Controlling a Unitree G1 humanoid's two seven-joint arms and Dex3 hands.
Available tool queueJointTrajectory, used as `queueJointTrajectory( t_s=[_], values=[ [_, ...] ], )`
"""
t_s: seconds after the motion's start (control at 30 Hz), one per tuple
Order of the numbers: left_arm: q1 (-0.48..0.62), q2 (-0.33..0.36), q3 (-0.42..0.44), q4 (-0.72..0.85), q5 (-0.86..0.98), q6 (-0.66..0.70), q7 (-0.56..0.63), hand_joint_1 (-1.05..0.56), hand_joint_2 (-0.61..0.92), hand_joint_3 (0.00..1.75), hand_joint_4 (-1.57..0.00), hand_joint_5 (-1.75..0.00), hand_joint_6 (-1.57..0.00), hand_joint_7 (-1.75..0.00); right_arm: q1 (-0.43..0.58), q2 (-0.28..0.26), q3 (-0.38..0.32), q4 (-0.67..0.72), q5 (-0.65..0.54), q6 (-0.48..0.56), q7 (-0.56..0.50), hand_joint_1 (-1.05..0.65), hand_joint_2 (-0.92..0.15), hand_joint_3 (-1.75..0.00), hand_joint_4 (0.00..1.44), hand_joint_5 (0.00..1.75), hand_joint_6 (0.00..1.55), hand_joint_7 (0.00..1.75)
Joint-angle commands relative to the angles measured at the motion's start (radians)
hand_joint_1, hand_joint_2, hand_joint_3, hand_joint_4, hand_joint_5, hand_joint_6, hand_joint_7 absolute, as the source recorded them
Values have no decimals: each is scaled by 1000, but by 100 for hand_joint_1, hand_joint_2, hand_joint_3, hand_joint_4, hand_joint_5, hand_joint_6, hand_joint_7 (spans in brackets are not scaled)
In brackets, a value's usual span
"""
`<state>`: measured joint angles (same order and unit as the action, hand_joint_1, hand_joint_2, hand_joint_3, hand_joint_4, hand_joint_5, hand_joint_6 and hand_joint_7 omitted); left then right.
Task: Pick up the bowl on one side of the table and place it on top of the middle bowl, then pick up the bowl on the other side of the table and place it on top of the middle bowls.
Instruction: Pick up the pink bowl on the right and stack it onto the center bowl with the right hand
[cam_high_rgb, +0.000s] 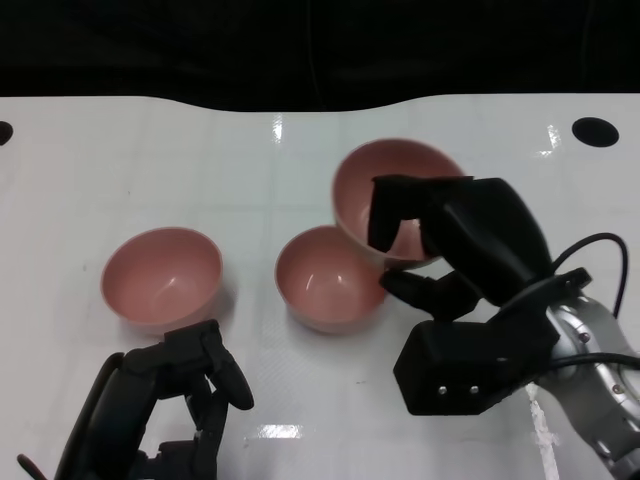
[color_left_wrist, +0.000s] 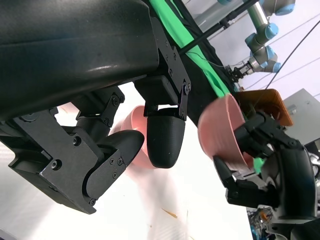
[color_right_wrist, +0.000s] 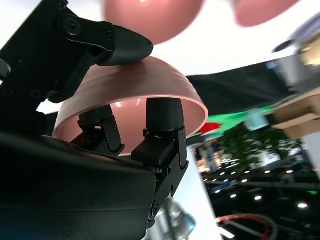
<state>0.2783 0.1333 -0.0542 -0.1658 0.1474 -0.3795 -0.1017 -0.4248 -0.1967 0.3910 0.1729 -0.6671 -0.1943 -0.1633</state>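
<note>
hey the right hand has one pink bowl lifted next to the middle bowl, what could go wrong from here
1. The right hand grips the lifted bowl only at its rim, fingers inside and outside; it is tilted and could slip.
2. It hangs beside the middle bowl, overlapping its far rim; lowering off-centre may knock that bowl or seat crooked.
3. The left bowl sits just beyond the left hand; a stray move could nudge it.

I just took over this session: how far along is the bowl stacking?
Nothing is stacked yet. The right robot hand grips a pink bowl by its rim, lifted beside the middle bowl but not set in it. The left bowl sits untouched on the table, with the left robot hand near it.
</note>
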Motion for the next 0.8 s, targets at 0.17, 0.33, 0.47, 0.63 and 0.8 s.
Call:
queueJointTrajectory(
  t_s=[0.17, 0.33, 0.47, 0.63, 0.8],
  values=[
    [5, 0, 3, -8, 2, 5, 8, -10, 32, 148, -88, -175, -80, -153, -20, 49, 15, 8, 4, 5, 36, -18, -23, -140, 103, 175, 75, 175],
    [10, -7, 0, -14, 7, 3, 11, -10, 31, 148, -87, -175, -80, -154, -22, 69, 32, 31, -3, 26, 71, -17, -28, -134, 99, 175, 81, 151],
    [12, -9, -1, -17, 8, 4, 11, -10, 31, 149, -88, -175, -80, -154, -21, 73, 35, 32, -2, 43, 92, -19, -30, -134, 98, 175, 82, 141],
    [9, -9, -4, -18, 9, -2, 10, -10, 30, 150, -88, -175, -80, -154, -46, 78, 65, 118, -39, 26, 54, -20, -28, -129, 99, 175, 79, 161],
    [11, -12, -8, -21, 7, 0, 9, -9, 30, 151, -88, -175, -81, -154, -76, 91, 84, 212, -54, 5, 21, -19, -30, -128, 99, 175, 72, 174]
  ],
)
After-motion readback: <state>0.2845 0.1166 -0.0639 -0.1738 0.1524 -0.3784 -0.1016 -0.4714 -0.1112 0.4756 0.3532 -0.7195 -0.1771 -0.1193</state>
